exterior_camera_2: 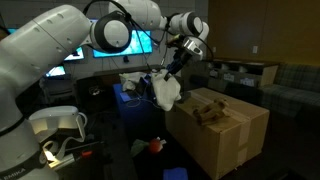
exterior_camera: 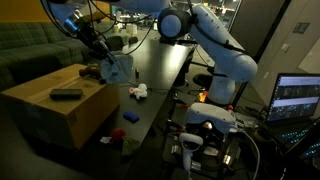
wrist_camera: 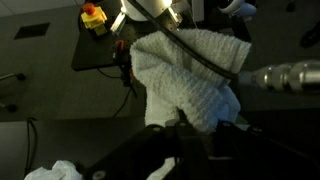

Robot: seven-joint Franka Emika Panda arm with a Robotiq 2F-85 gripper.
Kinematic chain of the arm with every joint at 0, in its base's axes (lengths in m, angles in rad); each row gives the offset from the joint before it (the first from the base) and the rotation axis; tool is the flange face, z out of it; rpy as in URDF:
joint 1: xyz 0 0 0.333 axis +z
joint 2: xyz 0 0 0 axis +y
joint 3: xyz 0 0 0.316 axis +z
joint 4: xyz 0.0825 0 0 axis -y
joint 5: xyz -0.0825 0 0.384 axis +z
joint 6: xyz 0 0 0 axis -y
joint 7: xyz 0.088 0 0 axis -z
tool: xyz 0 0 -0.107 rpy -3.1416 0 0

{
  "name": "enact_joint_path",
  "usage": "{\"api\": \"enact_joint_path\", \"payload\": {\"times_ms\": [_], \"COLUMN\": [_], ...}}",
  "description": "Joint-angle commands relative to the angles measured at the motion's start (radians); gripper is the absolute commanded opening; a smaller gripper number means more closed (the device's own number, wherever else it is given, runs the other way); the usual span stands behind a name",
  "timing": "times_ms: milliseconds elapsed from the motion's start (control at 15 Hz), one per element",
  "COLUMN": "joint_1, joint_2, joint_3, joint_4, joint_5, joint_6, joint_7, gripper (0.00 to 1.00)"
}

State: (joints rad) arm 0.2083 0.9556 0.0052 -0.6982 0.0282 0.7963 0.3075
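Clearly the gripper (exterior_camera: 100,50) is clamped on a pale towel (exterior_camera: 118,68), which hangs bunched straight below it, clear of any surface. In both exterior views the cloth dangles just beside the upper edge of a cardboard box (exterior_camera_2: 220,125), which stands below the hand and off to one side. A flat black object (exterior_camera: 65,94) lies on the box top, apart from the fingers. Lower down, a crumpled white thing (exterior_camera: 138,91) rests on the dark table (exterior_camera: 160,75).
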Motion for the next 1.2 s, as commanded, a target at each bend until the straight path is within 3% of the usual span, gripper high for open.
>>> {"api": "enact_joint_path", "payload": {"times_ms": [0,133,400,1133], "joint_1": [-0.057,-0.091,-0.156,-0.249], "joint_2": [-0.061,-0.085,-0.133,-0.338], "joint_3": [0.005,-0.007,-0.043,-0.145], "joint_4": [-0.246,-0.346,-0.540,-1.074], "joint_5": [0.024,0.037,0.046,-0.036], "joint_6": [0.000,0.000,0.153,1.015], "joint_7": [-0.037,-0.024,-0.008,-0.029], "gripper": [0.10,0.10,0.10,0.10]}}
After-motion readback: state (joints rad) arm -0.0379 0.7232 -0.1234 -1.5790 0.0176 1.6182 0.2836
